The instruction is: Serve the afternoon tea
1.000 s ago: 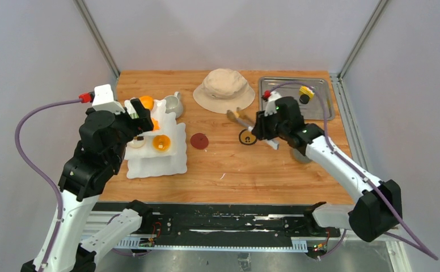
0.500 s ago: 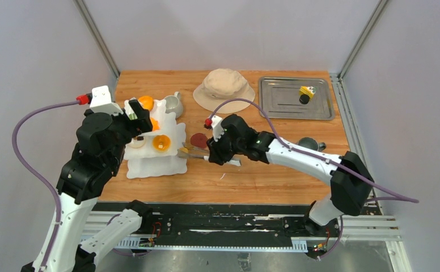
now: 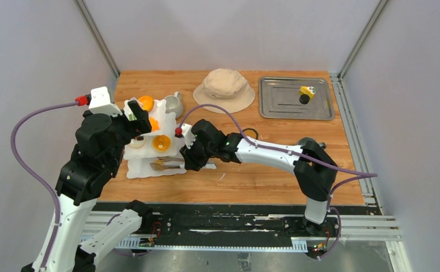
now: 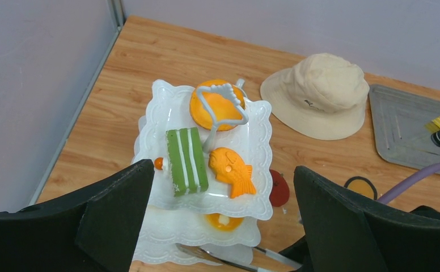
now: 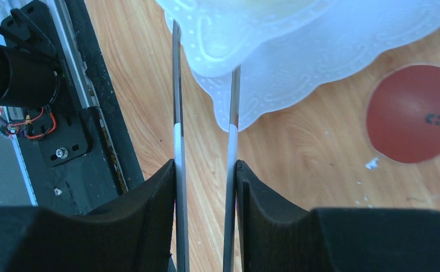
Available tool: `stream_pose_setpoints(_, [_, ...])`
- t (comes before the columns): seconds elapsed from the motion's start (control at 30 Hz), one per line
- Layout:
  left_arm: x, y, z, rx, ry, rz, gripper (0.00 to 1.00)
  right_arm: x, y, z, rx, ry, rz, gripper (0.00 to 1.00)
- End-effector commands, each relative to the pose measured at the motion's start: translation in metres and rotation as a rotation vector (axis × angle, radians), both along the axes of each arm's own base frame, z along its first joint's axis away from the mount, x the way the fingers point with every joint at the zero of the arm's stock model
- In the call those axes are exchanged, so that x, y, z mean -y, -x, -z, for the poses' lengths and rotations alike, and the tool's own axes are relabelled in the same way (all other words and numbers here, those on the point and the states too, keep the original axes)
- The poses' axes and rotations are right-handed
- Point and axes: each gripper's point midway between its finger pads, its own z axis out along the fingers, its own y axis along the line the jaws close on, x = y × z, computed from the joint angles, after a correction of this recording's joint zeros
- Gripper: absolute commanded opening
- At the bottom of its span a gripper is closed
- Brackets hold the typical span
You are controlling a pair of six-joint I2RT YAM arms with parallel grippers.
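Note:
The white three-tier stand [image 3: 141, 168] stands at the left. In the left wrist view its top tier [image 4: 258, 133] carries a green cake [image 4: 186, 161], an orange fish [image 4: 232, 171] and an orange round pastry [image 4: 216, 107]. A yellow tart [image 4: 223, 221] sits one tier lower. My left gripper [image 4: 223, 226] hangs open and empty above the stand. My right gripper [image 3: 192, 152] is shut on the metal tongs [image 5: 178, 113]. The tongs' tips [image 3: 162, 165] reach onto the bottom tier [image 5: 297, 62]. I cannot tell what they hold. A pale mug [image 3: 174, 103] stands behind the stand.
A beige hat [image 3: 224, 89] lies at the back centre. A metal tray [image 3: 286, 105] at the back right holds a yellow pastry [image 3: 305, 92]. A red disc [image 5: 416, 113] and a black-rimmed yellow disc [image 4: 360, 187] lie on the wood right of the stand.
My right arm has swung left across the table with the tongs, from near the tray to the stand's bottom tier. The left arm has stayed in place.

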Motion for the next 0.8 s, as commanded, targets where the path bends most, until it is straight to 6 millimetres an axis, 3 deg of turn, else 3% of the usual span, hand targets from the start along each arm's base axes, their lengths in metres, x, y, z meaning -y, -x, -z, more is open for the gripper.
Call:
stream_pose_setpoints(0.0, [-0.004,0.005,-0.011,0.028,0.005,-0.011,0.98,-0.025,0.007,-0.005,0.034,-0.036,-0.05,0.19])
stream_pose_setpoints(0.23, [-0.004,0.004,-0.009,0.022,0.007,-0.016,0.98,-0.021,0.007,0.001,0.034,-0.019,-0.029,0.36])
stream_pose_setpoints(0.53, [0.0,0.002,-0.005,0.011,0.014,-0.004,0.98,-0.012,0.007,-0.006,0.05,-0.026,-0.003,0.45])
stream_pose_setpoints(0.77, [0.001,0.002,-0.007,0.013,0.017,0.003,0.98,-0.009,0.014,-0.013,0.03,-0.049,-0.012,0.45])
